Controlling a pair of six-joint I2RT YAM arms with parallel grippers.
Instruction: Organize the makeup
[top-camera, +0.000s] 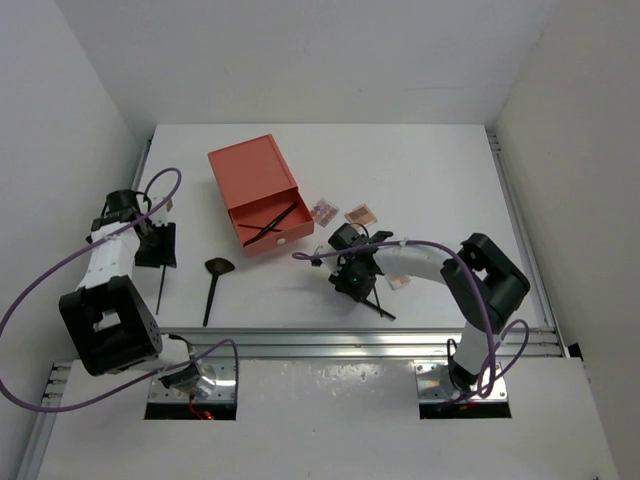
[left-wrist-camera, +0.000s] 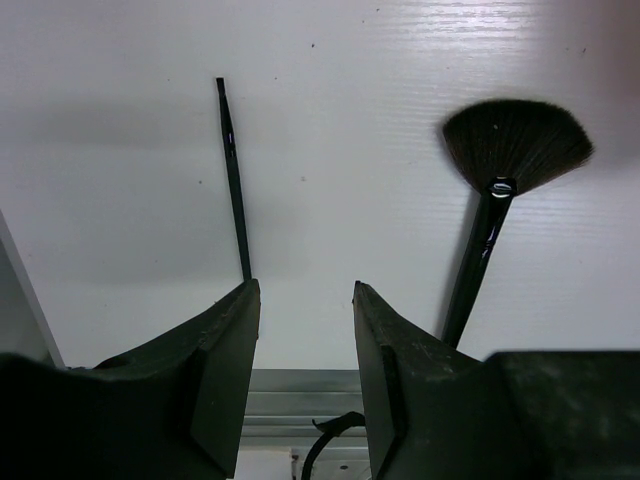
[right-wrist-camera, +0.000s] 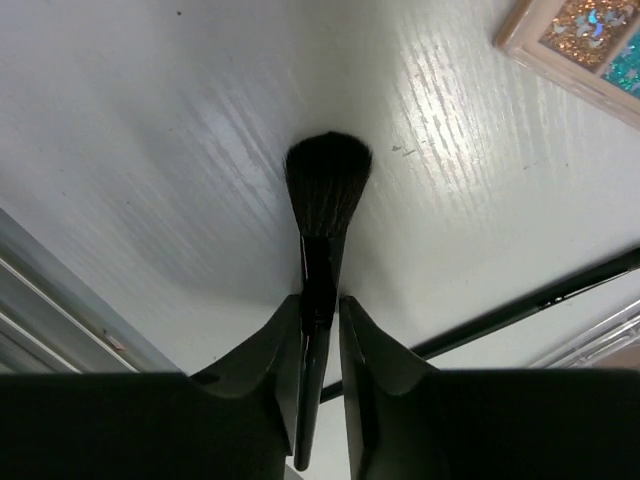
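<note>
Makeup brush (right-wrist-camera: 327, 180), round soft head, handle clamped in right gripper (right-wrist-camera: 320, 305), middle of surface (top-camera: 430, 180) toward near edge. Left gripper (left-wrist-camera: 305, 295) fingers apart, empty, near thin pencil (left-wrist-camera: 233, 180) and fan brush (left-wrist-camera: 515, 140), left edge.

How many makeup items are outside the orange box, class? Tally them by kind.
Palettes: 4
Bristle brushes: 2, the fan brush and the round brush in the right tool
Thin black sticks: 2
Total: 8
</note>
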